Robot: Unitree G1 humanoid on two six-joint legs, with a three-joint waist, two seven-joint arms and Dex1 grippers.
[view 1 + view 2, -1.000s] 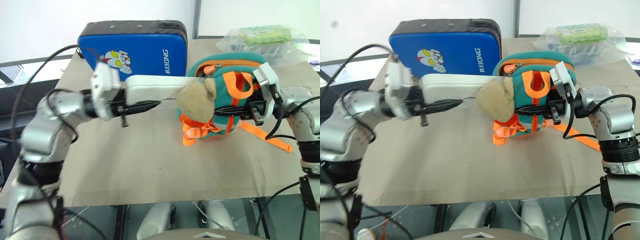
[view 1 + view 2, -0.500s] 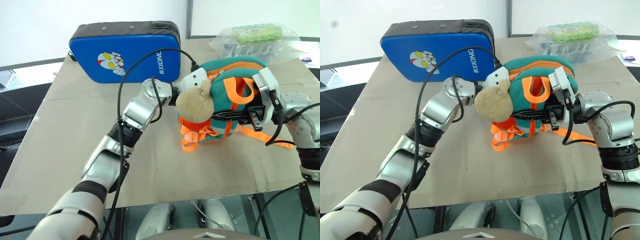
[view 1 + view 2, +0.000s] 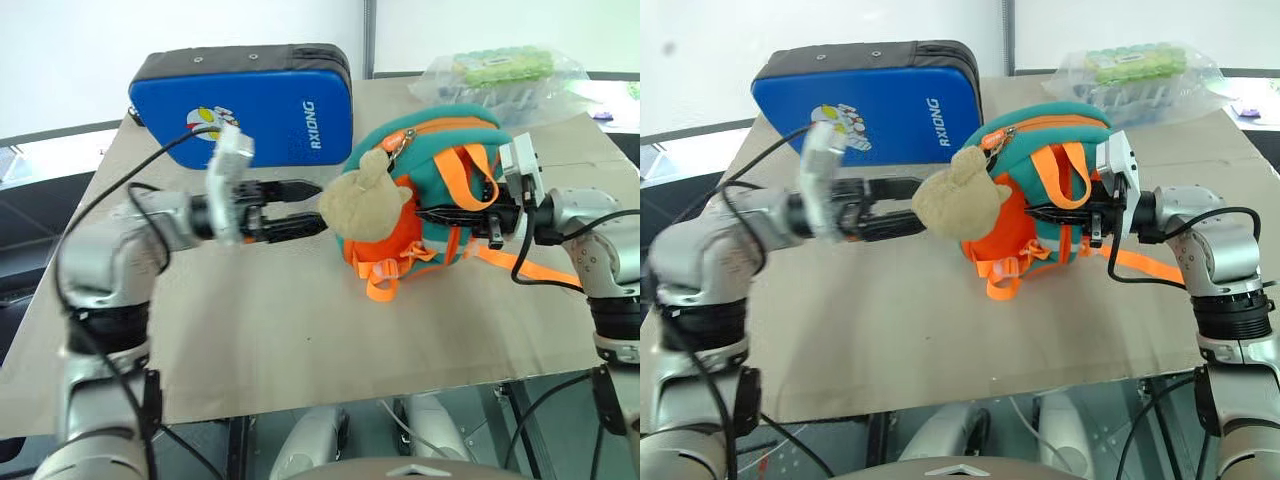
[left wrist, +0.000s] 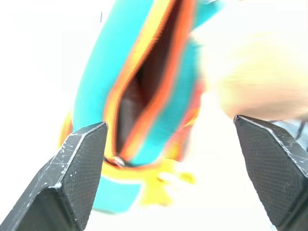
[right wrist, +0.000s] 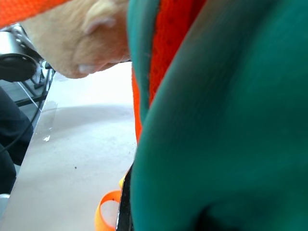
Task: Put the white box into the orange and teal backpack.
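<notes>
Backpack point(image 3: 425, 190), orange and teal, is standing upright near the middle of the tan table point(image 3: 300, 330), its tan plush toy point(image 3: 362, 205) hanging off the side facing the left gripper point(image 3: 305, 205). That gripper is pointing level toward the toy from just beside it, its two black fingers point(image 4: 79, 168) spreading wide apart and holding nothing; the left wrist view is looking past them at the bag's zipper opening point(image 4: 139, 96), which is gaping. The right gripper point(image 3: 440, 213) is gripping the opposite side of the backpack between its fingers, at the orange straps point(image 3: 470, 180). I cannot tell where the white box is. Behind the bag, a blue padded case point(image 3: 245, 100) is standing on edge, and a clear bag of green items point(image 3: 500, 75) is lying at the table's far corner
</notes>
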